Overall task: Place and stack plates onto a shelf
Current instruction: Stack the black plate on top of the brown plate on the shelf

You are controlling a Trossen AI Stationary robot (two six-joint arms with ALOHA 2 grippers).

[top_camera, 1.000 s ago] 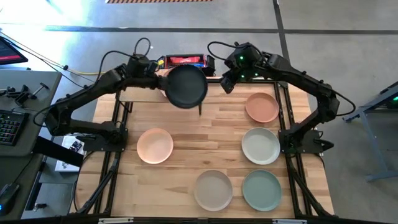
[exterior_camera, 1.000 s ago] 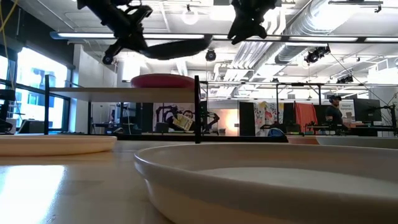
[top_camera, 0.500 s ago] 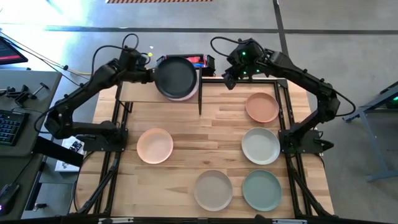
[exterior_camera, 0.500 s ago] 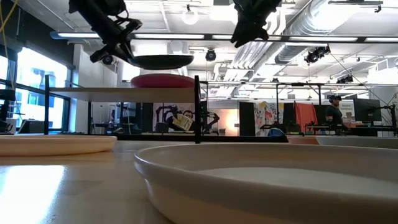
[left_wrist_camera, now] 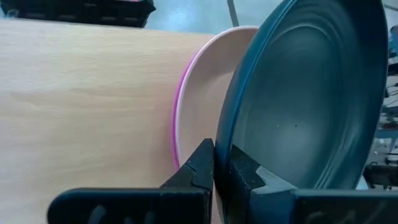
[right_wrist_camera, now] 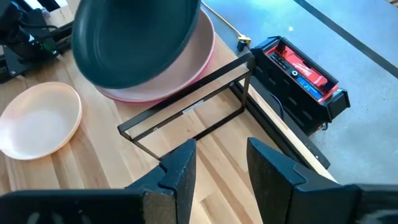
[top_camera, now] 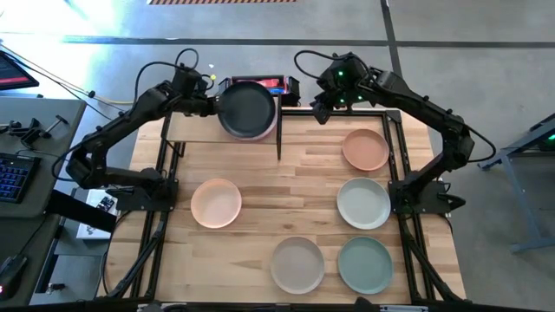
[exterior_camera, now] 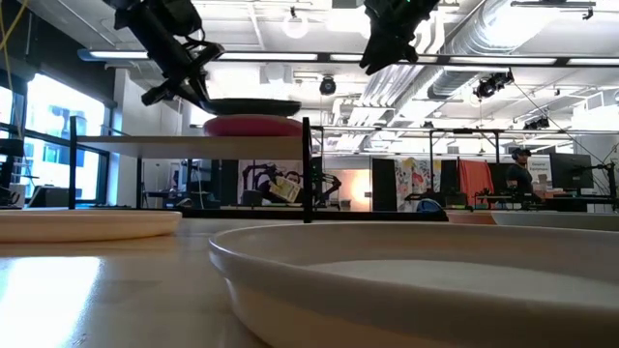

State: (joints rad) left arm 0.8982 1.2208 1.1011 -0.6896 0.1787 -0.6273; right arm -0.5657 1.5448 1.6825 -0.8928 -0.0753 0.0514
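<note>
Left pincer (left_wrist_camera: 214,163): you see it clenched on the rim of the charcoal plate (top_camera: 246,107).
Charcoal plate: held just above the pink plate (right_wrist_camera: 186,60), which lies on the shelf (top_camera: 195,128).
Right pincer (right_wrist_camera: 221,163): released, fingers apart, raised beside the shelf's dark frame.
Writing: none you can read.
Counter (top_camera: 277,191): carries five more plates.

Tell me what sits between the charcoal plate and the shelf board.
The pink plate lies on the shelf, directly under the charcoal plate gripped by the left gripper; clearest in the right wrist view.
</note>
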